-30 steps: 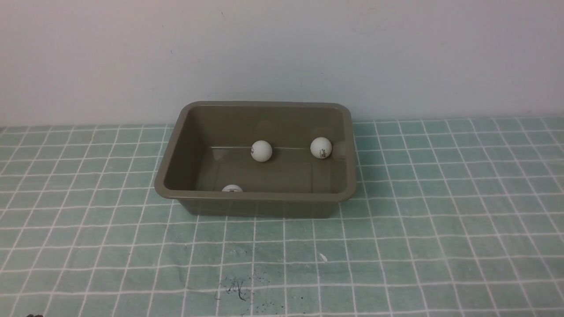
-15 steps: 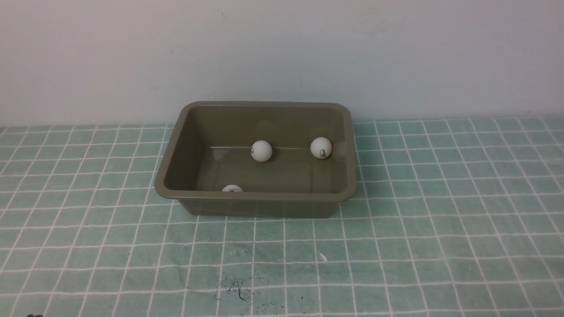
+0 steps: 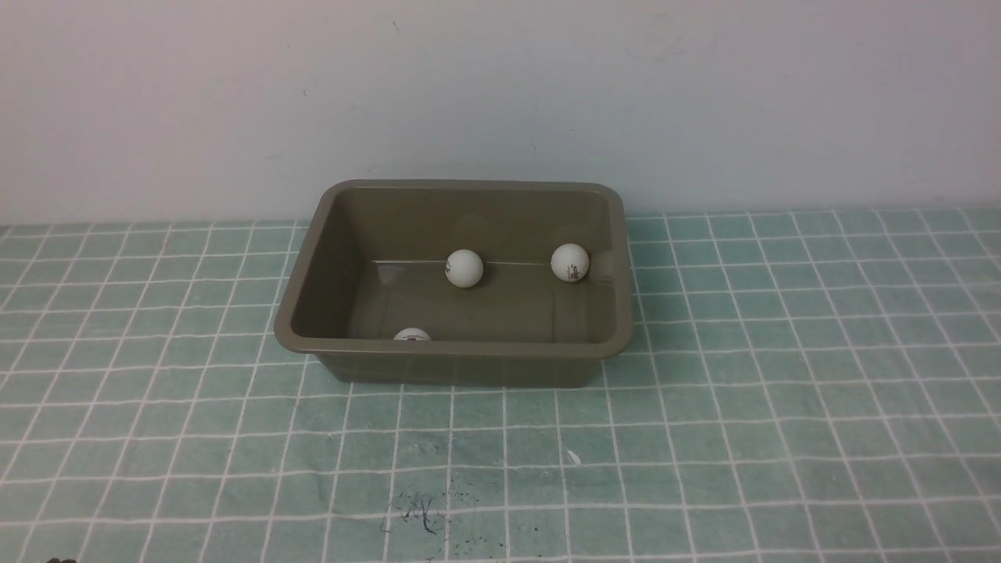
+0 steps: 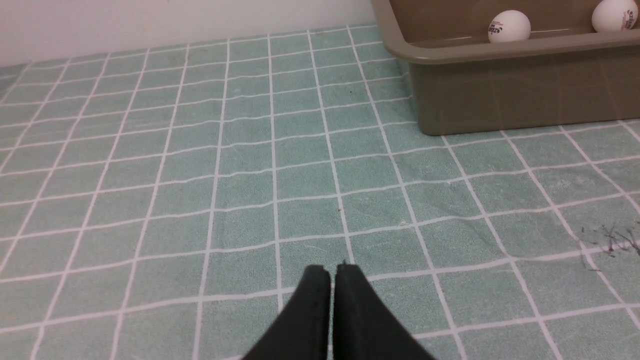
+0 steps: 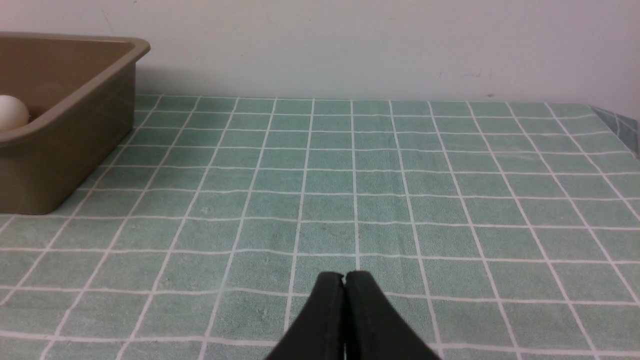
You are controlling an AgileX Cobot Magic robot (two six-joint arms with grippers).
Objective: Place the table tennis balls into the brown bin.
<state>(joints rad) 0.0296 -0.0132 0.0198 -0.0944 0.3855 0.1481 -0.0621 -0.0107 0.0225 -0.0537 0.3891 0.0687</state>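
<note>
The brown bin (image 3: 298, 301) stands on the green checked cloth near the back wall. Three table tennis balls lie inside it: one ball (image 3: 464, 268) by the far wall's middle, a second ball (image 3: 569, 262) at the far right, and a third ball (image 3: 411, 335) half hidden behind the near rim. In the left wrist view, the bin (image 4: 505, 95) and two balls (image 4: 509, 26) (image 4: 615, 15) show ahead of my left gripper (image 4: 332, 268), which is shut and empty. My right gripper (image 5: 344, 275) is shut and empty, with the bin (image 5: 65, 145) off to one side. Neither gripper shows in the front view.
A pale wall (image 3: 500, 94) rises right behind the bin. Dark scribble marks (image 3: 422, 512) stain the cloth near the front edge. The cloth's edge (image 5: 617, 125) drops off at the far right in the right wrist view.
</note>
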